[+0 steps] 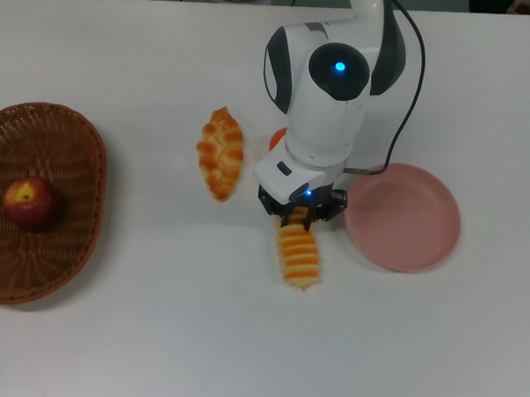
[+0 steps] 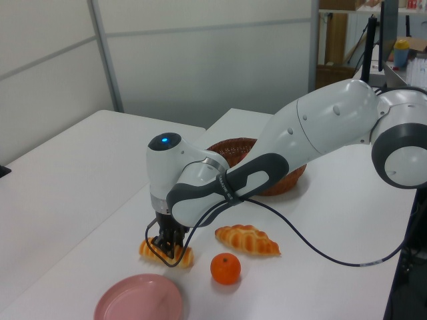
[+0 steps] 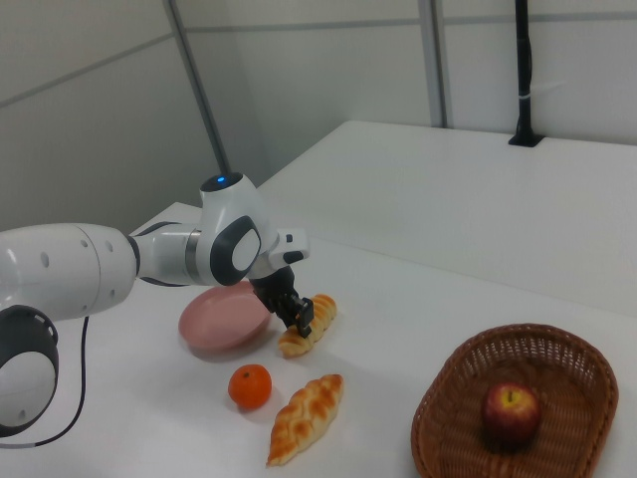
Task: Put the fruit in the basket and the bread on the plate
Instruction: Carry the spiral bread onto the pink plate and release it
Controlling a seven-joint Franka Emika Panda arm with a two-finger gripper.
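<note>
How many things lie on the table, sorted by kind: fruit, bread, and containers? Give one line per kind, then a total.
Fruit: 2, the apple and the mandarin.
Bread: 2, the striped roll and the braided pastry.
Containers: 2, the basket and the plate.
Total: 6.

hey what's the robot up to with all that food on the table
The robot arm is sorting food. Its gripper is down on one end of the striped roll, closed around it, right beside the pink plate, which has nothing on it. The apple already sits in the wicker basket. The braided pastry and the mandarin lie on the table, not yet sorted.
</note>
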